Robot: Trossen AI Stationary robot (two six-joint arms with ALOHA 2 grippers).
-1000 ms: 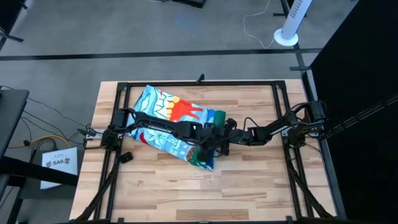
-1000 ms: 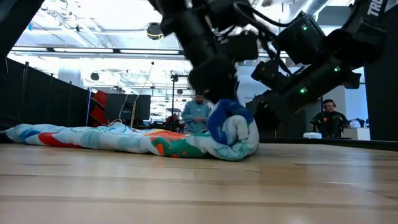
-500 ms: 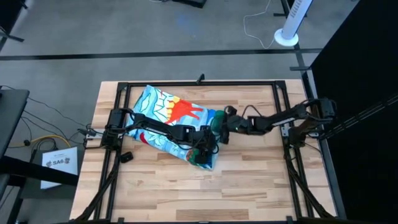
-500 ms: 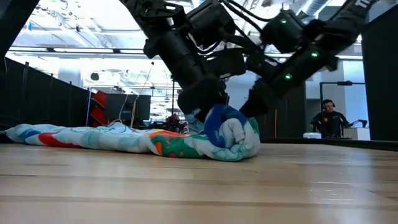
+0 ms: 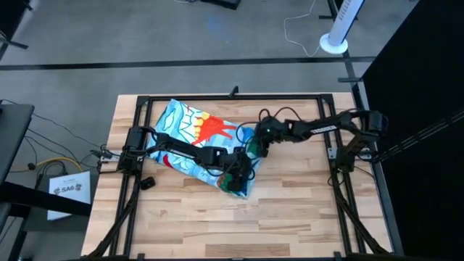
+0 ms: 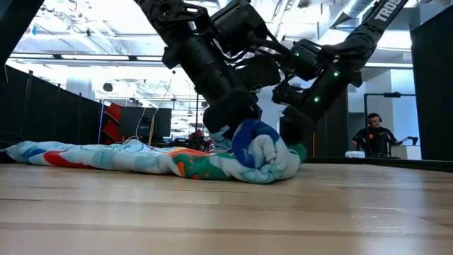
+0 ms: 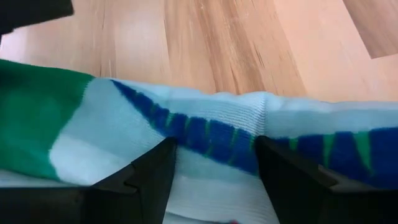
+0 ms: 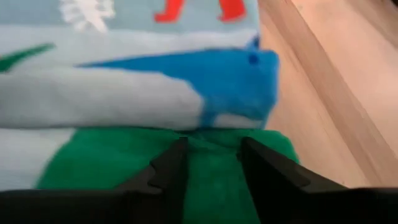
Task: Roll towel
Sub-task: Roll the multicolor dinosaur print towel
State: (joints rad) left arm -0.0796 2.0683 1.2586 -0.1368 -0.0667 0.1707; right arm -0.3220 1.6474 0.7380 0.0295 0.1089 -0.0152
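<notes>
I have the left pincer [image 5: 233, 176] down on the near end of the rolled part of the towel [image 5: 196, 138], its two dark fingers [image 7: 149, 180] spread apart with light-blue and dark-blue cloth bunched between them, so it grips the towel. The right pincer [image 5: 255, 147] sits at the far end of the same roll, its fingers [image 8: 168, 168] pressed into the green fold with cloth between them (also a grip, as far as I can see). The roll lies near the middle of the table [image 5: 290, 217], thick and rounded in the low view [image 6: 265, 152]. The unrolled rest spreads flat toward the table's far left corner. Beyond the table a person [image 6: 373, 138] sits in the room.
</notes>
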